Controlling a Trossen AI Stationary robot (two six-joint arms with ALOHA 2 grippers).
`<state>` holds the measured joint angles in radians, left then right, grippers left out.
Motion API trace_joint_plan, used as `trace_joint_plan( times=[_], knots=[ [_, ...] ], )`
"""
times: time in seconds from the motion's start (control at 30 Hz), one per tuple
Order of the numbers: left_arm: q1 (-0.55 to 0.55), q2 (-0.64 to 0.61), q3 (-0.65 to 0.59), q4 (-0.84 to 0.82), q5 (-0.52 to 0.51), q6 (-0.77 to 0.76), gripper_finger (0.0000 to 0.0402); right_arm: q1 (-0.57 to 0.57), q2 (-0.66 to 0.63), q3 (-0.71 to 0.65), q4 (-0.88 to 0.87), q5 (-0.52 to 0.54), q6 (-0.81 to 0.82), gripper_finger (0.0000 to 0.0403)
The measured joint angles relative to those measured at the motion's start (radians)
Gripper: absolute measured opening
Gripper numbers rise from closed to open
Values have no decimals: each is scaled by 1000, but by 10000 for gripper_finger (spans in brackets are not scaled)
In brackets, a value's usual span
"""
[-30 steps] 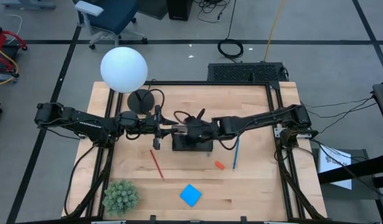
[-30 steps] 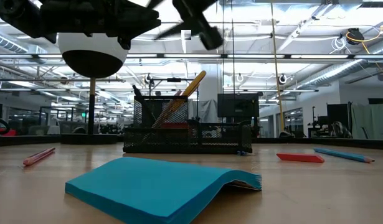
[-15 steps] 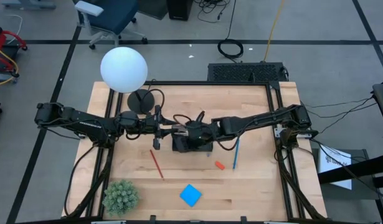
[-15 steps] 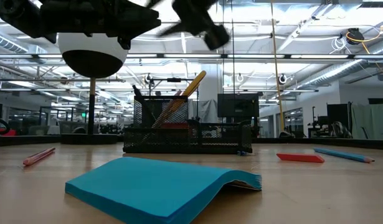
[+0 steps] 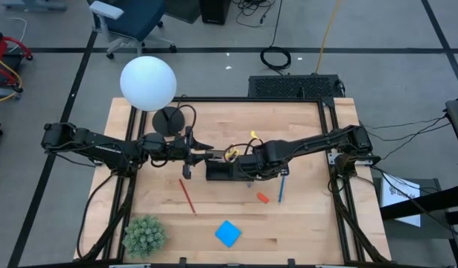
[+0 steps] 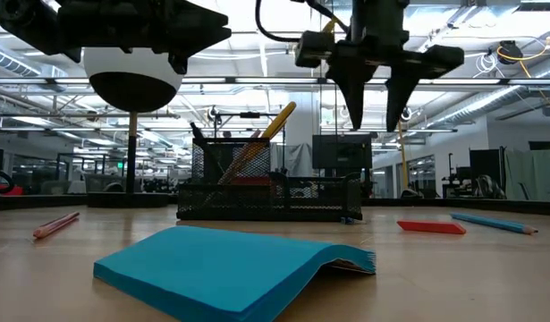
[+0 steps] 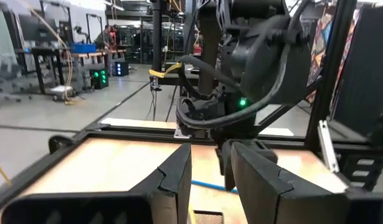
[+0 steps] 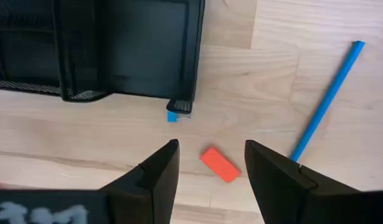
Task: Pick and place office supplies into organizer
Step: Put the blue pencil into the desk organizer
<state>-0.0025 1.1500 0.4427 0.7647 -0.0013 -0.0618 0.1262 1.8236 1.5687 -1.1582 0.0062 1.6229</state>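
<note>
Right gripper [image 8: 207,168]: fingers spread, nothing between them, hanging above the eraser.
Left gripper [image 7: 210,177]: fingers apart, empty, hovering at 9 o'clock of the organizer.
Organizer [image 5: 221,170]: mid-table, scissors [image 5: 230,154] standing in it.
Eraser [image 8: 220,165]: on the wood at 5 o'clock of the organizer.
Blue pen [image 8: 327,99]: flat, at 3 o'clock of the eraser.
Red pencil [image 5: 187,196]: at 8 o'clock of the organizer.
Note pad [image 5: 228,233]: at 6 o'clock, near the table edge.

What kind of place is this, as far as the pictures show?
Probably a large robotics lab or workshop: a wooden table in a metal frame with two arms, cables across the floor, and open workbenches behind.
</note>
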Motion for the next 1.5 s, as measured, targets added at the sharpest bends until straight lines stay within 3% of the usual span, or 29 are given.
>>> trace_joint_plan(
  times=[0.37,0.6,0.73,0.97,1.3,1.5],
  knots=[
    [0,0,0,-5,5,-118,113,14,-19,-135,41,-7,124,171],
    [0,0,0,-7,19,-233,113,39,-189,-328,124,42,240,171],
    [0,0,0,0,19,-220,113,51,-318,-478,214,93,323,171],
    [0,0,0,-1,19,-259,113,52,-429,-698,355,69,387,171],
    [3,0,0,-5,-8,-202,113,52,-433,-758,401,39,344,170],
    [3,0,0,-6,-8,-213,113,19,-419,-758,414,-52,254,152]
  ],
)
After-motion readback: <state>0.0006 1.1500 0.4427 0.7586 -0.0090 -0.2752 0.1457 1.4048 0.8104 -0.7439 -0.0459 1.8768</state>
